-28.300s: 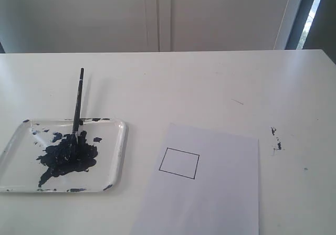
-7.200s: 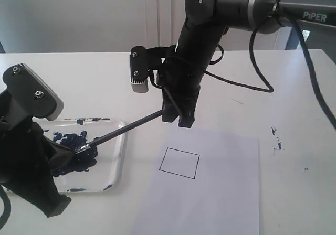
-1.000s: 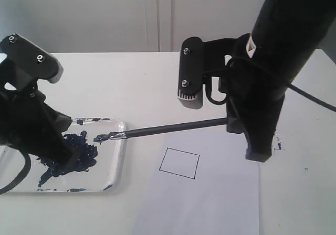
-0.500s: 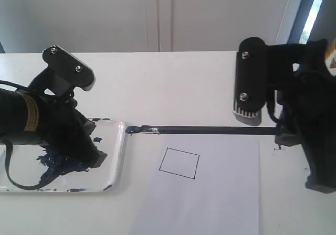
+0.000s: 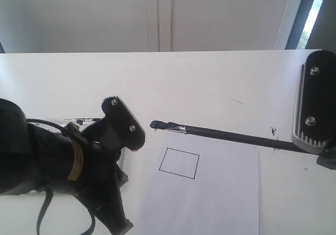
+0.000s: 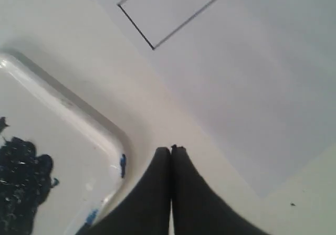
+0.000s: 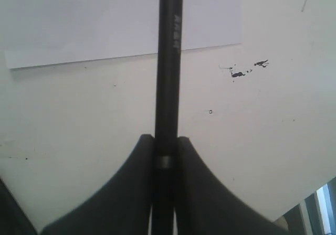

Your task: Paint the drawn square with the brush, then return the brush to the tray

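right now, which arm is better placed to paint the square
Right. Its pincer grips the brush, with the loaded tip near the square. The left pincer is shut, empty, by the tray.

The brush point(image 5: 231, 136) has a smooth black handle with a dull sheen and a short bright metal ferrule point(image 5: 179, 128). The paper point(image 5: 220, 193) is matt white, and the square point(image 5: 179, 163) on it is thin black ink. The tray point(image 6: 68, 111) is white glossy plastic, its paint point(image 6: 21, 177) thick and lumpy. The table point(image 5: 157, 77) is smooth white. The left gripper point(image 6: 171, 151) and right gripper point(image 7: 165, 140) look like matt black plastic.
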Robot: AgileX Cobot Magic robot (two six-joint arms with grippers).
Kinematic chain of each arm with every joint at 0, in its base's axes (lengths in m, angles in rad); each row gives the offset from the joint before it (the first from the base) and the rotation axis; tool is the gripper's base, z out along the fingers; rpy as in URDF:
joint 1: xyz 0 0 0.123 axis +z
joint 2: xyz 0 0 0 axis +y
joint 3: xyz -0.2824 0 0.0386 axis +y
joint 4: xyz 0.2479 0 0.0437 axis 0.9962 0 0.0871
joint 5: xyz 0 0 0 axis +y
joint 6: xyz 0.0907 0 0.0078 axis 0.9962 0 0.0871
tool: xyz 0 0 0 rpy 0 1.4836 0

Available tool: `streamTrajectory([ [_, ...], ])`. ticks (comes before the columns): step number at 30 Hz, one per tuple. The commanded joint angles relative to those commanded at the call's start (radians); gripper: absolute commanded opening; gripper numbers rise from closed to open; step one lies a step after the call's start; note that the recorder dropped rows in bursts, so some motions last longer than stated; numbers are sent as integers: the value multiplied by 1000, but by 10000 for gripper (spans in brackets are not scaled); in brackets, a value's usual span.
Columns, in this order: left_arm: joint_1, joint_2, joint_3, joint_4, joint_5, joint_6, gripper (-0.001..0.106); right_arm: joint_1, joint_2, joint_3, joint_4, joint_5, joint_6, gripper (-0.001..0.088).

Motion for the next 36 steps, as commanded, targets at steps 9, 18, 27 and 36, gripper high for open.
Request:
streamTrajectory([
  [9, 0, 59, 0, -103, -111, -10, 609, 0, -5, 43, -4, 0, 75, 0],
  [18, 0, 167, -2, -130, -160, -8, 573, 0, -5, 94, -9, -30, 129, 0],
  [27, -47, 175, -37, -153, -176, 43, 467, 0, -5, 105, -7, -65, 151, 0],
  [36, -59, 228, -134, -331, -16, 93, 465, 0, -14, 105, -7, -67, 158, 0],
])
